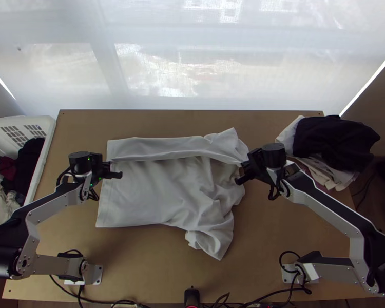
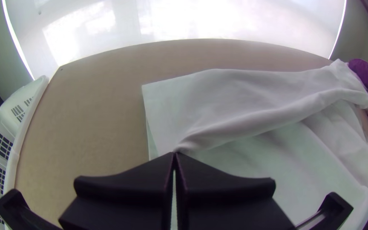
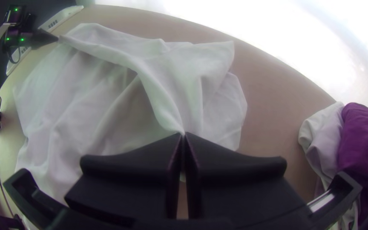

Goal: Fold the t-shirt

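The white t-shirt (image 1: 159, 192) lies across the middle of the table, its far edge folded over in a long strip and its near right part bunched. At its left edge is my left gripper (image 1: 115, 172); on the right side is my right gripper (image 1: 242, 172). In the left wrist view, my left gripper (image 2: 174, 155) is shut on the folded strip's edge of the t-shirt (image 2: 243, 102). The right wrist view has my right gripper (image 3: 183, 135) shut on the strip's other end, with the t-shirt (image 3: 103, 106) creased around it.
A white basket (image 1: 46, 149) holding dark and light clothes stands at the left edge. A pile of dark and white clothes (image 1: 336, 141) lies at the table's far right corner. Bare wooden table (image 1: 274, 231) shows right of the t-shirt.
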### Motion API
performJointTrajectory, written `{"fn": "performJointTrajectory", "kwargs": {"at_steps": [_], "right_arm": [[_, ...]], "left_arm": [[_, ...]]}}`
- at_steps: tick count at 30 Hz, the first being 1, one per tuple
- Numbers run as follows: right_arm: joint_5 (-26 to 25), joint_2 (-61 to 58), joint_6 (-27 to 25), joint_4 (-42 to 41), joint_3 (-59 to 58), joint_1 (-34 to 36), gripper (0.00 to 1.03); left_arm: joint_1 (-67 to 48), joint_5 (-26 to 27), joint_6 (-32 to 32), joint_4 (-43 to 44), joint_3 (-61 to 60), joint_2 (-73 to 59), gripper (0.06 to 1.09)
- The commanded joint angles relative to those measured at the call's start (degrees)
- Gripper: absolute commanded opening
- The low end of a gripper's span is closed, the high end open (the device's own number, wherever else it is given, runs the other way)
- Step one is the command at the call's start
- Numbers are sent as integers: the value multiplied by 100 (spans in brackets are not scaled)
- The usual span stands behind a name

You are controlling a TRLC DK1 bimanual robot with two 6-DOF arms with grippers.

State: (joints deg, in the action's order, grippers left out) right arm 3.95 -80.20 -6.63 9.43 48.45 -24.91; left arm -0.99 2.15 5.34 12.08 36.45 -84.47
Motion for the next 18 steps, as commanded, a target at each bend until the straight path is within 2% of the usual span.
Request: {"fn": "performJointTrajectory", "kwargs": {"at_steps": [1, 18], "right_arm": [[1, 145, 13, 50, -46, -14, 3], [1, 479, 39, 305, -204, -5, 3]], "left_arm": [[20, -4, 2, -91, -59, 211, 9], [-6, 4, 11, -355, -296, 721, 9]]}}
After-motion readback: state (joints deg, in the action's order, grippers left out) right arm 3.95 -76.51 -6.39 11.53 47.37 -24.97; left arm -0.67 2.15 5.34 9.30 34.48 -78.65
